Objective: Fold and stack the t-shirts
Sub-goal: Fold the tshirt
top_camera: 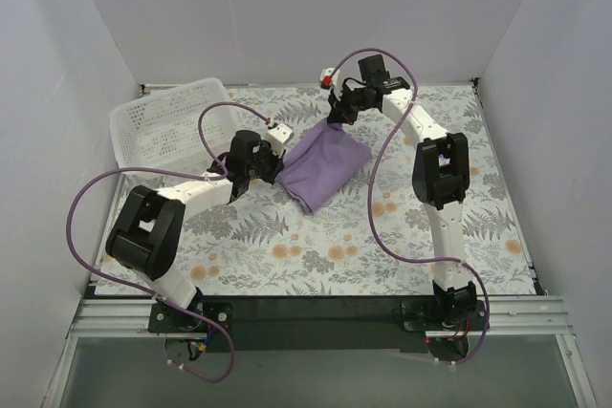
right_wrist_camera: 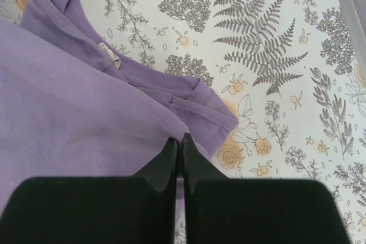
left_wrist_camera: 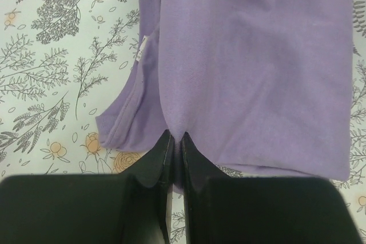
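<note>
A lavender t-shirt lies partly folded in the middle of the floral table, stretched between both arms. My left gripper is shut on its left edge; the left wrist view shows purple fabric pinched between the black fingertips. My right gripper is shut on the shirt's far corner. The right wrist view shows the fold of the t-shirt caught in the closed fingertips, with the neckband and small white label lying beyond them.
A white perforated basket stands at the back left, close to the left arm. The floral cloth covers the table. White walls enclose the back and both sides. Purple cables loop over both arms.
</note>
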### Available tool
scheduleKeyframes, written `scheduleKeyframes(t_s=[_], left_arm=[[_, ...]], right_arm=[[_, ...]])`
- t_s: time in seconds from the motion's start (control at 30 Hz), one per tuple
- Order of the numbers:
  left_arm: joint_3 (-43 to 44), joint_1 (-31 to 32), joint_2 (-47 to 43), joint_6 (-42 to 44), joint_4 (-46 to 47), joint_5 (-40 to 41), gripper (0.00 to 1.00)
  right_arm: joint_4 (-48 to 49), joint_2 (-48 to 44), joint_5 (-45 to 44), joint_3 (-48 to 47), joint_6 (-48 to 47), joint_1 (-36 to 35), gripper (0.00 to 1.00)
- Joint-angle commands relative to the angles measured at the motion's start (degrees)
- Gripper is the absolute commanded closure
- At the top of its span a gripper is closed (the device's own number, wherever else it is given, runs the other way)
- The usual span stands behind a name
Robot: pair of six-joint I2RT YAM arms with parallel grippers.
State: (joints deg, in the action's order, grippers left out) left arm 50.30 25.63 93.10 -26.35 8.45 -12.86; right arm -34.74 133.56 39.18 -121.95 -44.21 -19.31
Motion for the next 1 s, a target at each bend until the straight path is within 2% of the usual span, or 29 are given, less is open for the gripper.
scheduleKeyframes(t_s=[0.0, 0.57, 0.6, 0.67, 0.7, 0.73, 0.8, 0.83, 0.97], left_arm=[[1.3, -0.7, 0.8, -1.0, 1.3, 2.0, 1.00], [5.4, -2.2, 6.1, -2.6, 2.1, 8.1, 1.00], [6.0, -2.3, 7.2, -2.8, 1.8, 8.6, 0.96], [7.9, -2.4, 8.1, -5.7, 0.9, 12.1, 0.82], [8.6, -2.5, 8.8, -6.8, 0.5, 14.2, 0.70], [9.1, -2.5, 8.8, -7.7, 0.3, 17.6, 0.52], [10.4, -2.6, 7.5, -13.2, 0.5, 23.2, 0.29], [12.4, -2.6, 6.9, -14.5, 0.2, 29.2, 0.19], [15.5, -2.6, 1.8, -15.7, -2.1, 28.0, 0.19]], right_arm=[[4.5, 0.6, -0.9, 0.4, 2.8, -0.1, 0.99], [12.7, 3.8, -6.8, -0.2, 12.5, -2.3, 0.99], [14.9, 3.9, -7.8, -0.2, 15.2, -2.4, 0.97], [18.5, 4.5, -14.0, -0.2, 20.5, -3.0, 0.80], [21.2, 4.7, -16.7, -0.7, 26.6, -3.0, 0.71], [22.3, 4.8, -21.3, -1.0, 29.6, -3.2, 0.46], [23.6, 4.3, -25.3, -2.1, 35.6, -3.1, 0.31], [23.9, 3.2, -26.8, -2.2, 36.2, -2.8, 0.24], [24.1, -1.4, -24.2, 1.3, 38.0, -0.4, 0.21]])
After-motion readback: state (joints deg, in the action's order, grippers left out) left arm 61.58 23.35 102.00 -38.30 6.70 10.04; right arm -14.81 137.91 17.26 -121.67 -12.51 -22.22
